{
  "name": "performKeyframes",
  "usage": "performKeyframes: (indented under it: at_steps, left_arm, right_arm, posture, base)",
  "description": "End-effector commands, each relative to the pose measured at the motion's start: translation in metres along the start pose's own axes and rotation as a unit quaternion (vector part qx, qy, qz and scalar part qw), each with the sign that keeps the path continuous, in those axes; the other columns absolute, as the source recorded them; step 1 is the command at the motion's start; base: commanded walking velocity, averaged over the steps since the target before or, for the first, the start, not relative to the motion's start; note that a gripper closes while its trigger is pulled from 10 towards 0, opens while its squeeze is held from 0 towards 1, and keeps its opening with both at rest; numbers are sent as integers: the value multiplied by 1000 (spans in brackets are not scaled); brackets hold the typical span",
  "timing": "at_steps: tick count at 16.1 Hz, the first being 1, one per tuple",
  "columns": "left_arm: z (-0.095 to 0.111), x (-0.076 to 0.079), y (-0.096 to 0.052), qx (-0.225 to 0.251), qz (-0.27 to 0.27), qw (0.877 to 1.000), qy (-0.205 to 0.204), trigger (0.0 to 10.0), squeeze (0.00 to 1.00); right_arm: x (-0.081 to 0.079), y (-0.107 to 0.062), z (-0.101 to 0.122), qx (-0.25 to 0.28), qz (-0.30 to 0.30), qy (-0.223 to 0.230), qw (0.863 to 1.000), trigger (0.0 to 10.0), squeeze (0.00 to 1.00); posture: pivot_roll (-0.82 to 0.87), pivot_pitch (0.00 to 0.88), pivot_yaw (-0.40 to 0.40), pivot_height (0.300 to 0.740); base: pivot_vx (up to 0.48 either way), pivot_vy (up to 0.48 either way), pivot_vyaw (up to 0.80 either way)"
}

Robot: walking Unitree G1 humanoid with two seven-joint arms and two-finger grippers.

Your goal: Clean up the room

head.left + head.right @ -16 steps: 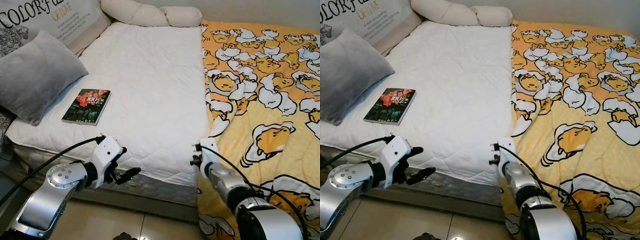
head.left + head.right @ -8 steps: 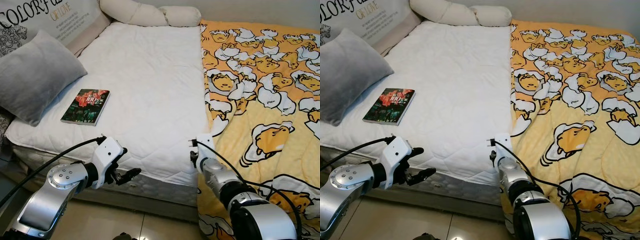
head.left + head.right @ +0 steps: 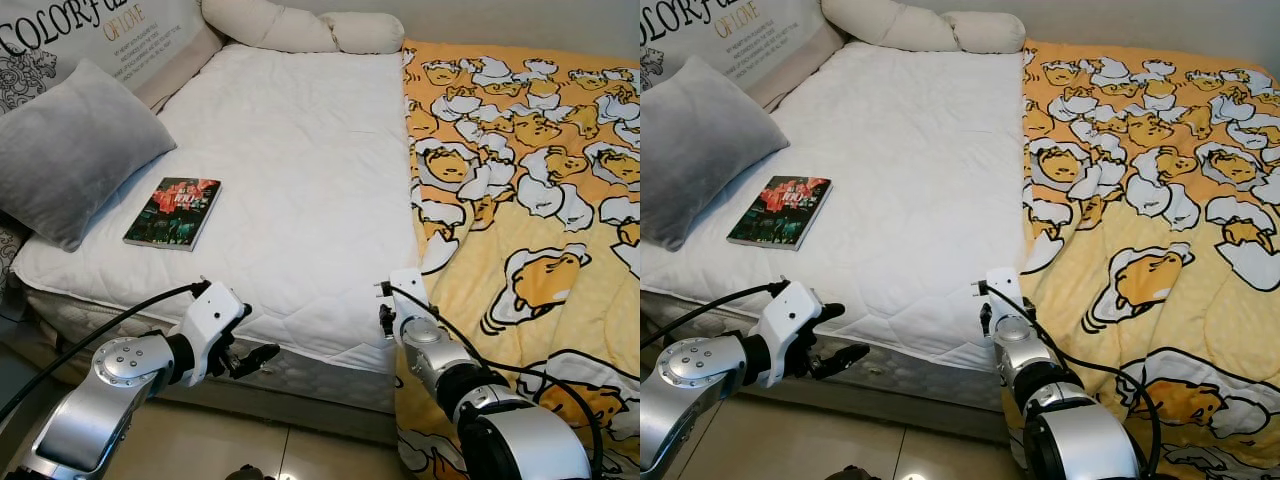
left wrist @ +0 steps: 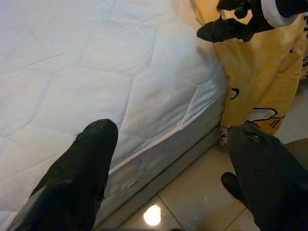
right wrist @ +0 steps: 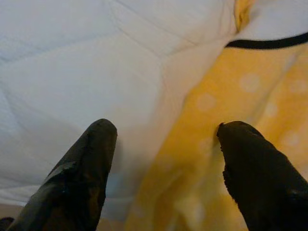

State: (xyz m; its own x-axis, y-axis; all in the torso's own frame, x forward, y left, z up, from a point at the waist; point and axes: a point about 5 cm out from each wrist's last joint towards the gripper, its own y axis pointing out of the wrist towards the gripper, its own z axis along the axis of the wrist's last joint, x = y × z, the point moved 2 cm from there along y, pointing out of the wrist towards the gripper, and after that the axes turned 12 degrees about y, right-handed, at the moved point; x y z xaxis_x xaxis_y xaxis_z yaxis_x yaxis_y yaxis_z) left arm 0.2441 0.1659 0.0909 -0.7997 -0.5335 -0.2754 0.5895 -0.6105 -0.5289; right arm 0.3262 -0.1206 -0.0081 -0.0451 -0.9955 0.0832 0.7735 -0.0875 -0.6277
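The right gripper (image 5: 163, 159) hangs at the foot edge of the bed, its two fingers (image 5: 77, 178) spread apart with nothing between them, tips right over the seam where the yellow blanket (image 3: 530, 200) meets the white mattress pad (image 3: 290, 170); whether they touch the cloth cannot be told. The left gripper (image 3: 245, 358) sits higher, in front of the mattress side near the foot edge, its fingers also apart and empty, over the tiled floor (image 4: 192, 202). The blanket is yellow with a repeated egg-character print in white, orange and black outline; it covers the right half of the bed, its long axis running from the head to the foot, and it drapes over the foot edge down toward the floor. Its inner edge is rumpled and runs along the middle of the bed. On the bare pad, near the left edge and well apart from both grippers, lies a book (image 3: 173, 212) with a dark, red-and-green cover, flat, its long axis running roughly from foot to head and tilted slightly. Just beside it, at the left edge, a grey pillow (image 3: 75, 150) leans, and behind that a cushion (image 3: 90, 35) with printed lettering stands at the head corner. A long cream bolster (image 3: 300, 25) lies across the head edge. The pad is quilted in a hexagon pattern; the floor is glossy beige tile.
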Motion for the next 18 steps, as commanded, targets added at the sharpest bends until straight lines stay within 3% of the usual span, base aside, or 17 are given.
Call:
performKeyframes:
  at_steps: [1,2,3,4,5,6,7,13,18]
  left_arm:
    - [4,1,-2,0,-3,1000,8,10000,0]
    - [5,2,-2,1,-6,1000,9,10000,0]
    - [7,3,-2,2,-12,1000,11,10000,0]
    - [7,4,-3,0,-20,1000,14,10000,0]
    - [6,5,-4,-3,-25,1000,16,10000,0]
    - [4,5,-6,-7,-28,999,17,10000,0]
    - [4,5,-7,-8,-28,999,17,10000,0]
    - [4,5,-6,-9,-27,999,15,10000,0]
    - [5,6,-4,-6,-23,1000,12,10000,0]
  right_arm:
    - [8,1,-5,-17,-17,-3,1000,10000,871]
    - [10,1,-9,-26,-16,8,999,10000,173]
    - [13,1,-13,-38,-16,20,999,10000,0]
    - [17,1,-15,-45,-18,20,999,10000,0]
    - [23,2,-16,-47,-27,15,998,7412,0]
    - [29,2,-16,-47,-35,16,998,2667,0]
    - [31,2,-16,-48,-35,21,998,0,0]
    - [44,2,-25,-70,-20,54,996,0,0]
    - [43,3,-23,-68,3,64,996,0,0]
  posture:
    - [108,23,5,740]
    - [114,41,12,740]
    - [118,54,18,740]
    - [120,65,24,740]
    - [120,80,30,740]
    - [120,89,34,740]
    - [120,93,34,740]
    - [118,90,24,740]
    - [109,71,19,740]
  base:
    - [0,0,0]
    - [0,0,0]
    - [0,0,0]
    - [0,0,0]
    - [0,0,0]
    - [0,0,0]
    - [0,0,0]
    - [0,0,0]
    - [0,0,0]
